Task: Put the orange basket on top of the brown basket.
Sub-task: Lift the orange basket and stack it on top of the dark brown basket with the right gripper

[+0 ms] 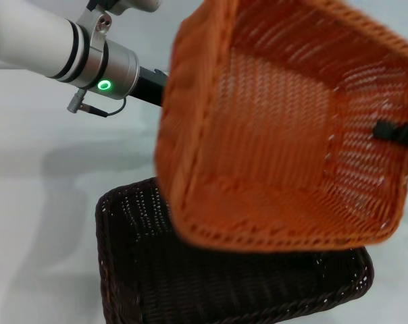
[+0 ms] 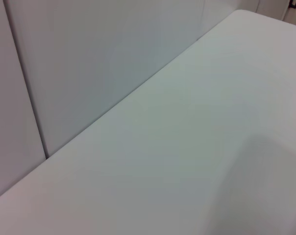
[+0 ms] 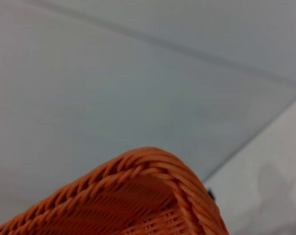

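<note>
Two baskets and two arms appear over one white tabletop (image 1: 35, 202). Largest, the orange basket (image 1: 285, 128) fills the upper right of the head view, lifted and tilted with its open inside facing the camera, above the brown basket (image 1: 211, 283), which rests on the tabletop at lower centre. One left tool (image 1: 153, 88) is hidden behind the orange basket at upper left; its state cannot be told. One right tool (image 1: 396, 131) shows at the right edge, grasping the orange rim.

light: soft, even, bright | shadows: faint on table (image 2: 265, 186) | blur: orange basket (image 1: 285, 121) rim close up
</note>
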`<move>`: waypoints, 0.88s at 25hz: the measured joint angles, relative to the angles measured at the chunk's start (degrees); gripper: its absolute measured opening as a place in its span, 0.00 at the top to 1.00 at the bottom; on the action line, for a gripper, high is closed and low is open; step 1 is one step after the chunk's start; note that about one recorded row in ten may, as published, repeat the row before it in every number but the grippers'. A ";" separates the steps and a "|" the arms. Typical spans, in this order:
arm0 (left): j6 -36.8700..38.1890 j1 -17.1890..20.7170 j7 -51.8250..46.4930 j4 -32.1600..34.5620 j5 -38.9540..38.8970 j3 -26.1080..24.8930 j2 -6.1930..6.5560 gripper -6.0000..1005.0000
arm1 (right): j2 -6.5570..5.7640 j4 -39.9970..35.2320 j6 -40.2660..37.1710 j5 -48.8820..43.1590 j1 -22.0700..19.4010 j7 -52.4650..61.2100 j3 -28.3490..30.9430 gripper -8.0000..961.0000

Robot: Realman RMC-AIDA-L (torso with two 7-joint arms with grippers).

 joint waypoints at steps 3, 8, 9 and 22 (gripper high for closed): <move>0.42 -0.22 0.01 0.48 0.00 0.06 -0.11 0.16 | 0.74 0.70 -0.05 0.12 -0.24 -0.81 -3.39 0.81; 0.73 -0.46 -0.01 1.33 -0.09 0.05 -0.18 0.17 | 0.69 2.39 -0.28 -1.22 -0.29 -3.04 -7.12 0.81; 0.83 -0.52 -0.01 1.55 -0.09 0.00 -0.19 0.17 | 0.58 2.31 -0.24 -1.97 -0.19 -3.08 -8.18 0.81; 1.77 -0.67 -0.02 2.20 -0.08 0.08 -0.23 0.17 | -0.32 1.44 1.05 -3.31 -0.18 -3.87 -9.64 0.51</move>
